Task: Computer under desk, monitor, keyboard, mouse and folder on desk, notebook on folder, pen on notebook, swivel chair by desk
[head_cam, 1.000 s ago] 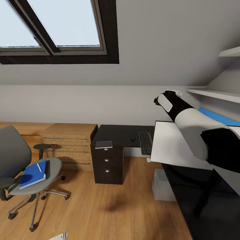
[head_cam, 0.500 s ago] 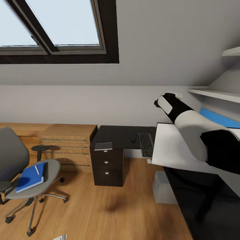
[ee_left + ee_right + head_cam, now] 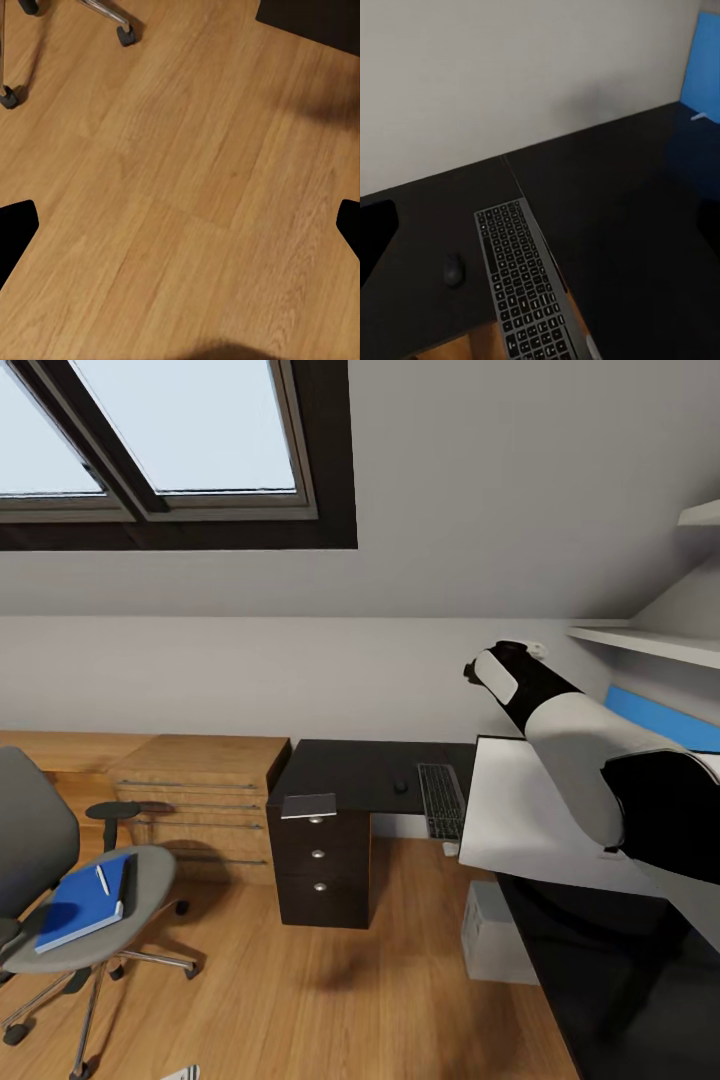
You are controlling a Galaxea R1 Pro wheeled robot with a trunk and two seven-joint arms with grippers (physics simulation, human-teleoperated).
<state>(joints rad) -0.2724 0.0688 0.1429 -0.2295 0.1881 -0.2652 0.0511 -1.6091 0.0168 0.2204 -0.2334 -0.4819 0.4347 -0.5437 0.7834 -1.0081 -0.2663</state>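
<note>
Right claw (image 3: 470, 668) hangs high over the bench (image 3: 350, 765); its jaw gap cannot be told. Keyboard (image 3: 440, 800) and mouse (image 3: 400, 786) lie below, the folder (image 3: 80, 900) well apart on the swivel chair (image 3: 60, 880). Left wrist view: fingertips (image 3: 15, 232) wide over floor (image 3: 180, 187). Right wrist view: keyboard (image 3: 529, 289) beside mouse (image 3: 453, 270). Best steady the monitor (image 3: 530, 810) first.

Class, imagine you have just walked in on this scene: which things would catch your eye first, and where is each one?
The big skylight fills the upper left of the head view. At lower left, a blue folder with a white pen on it lies on the grey chair. At right, the robot's white and black arm reaches over the black desk, where a keyboard and mouse sit.
</note>
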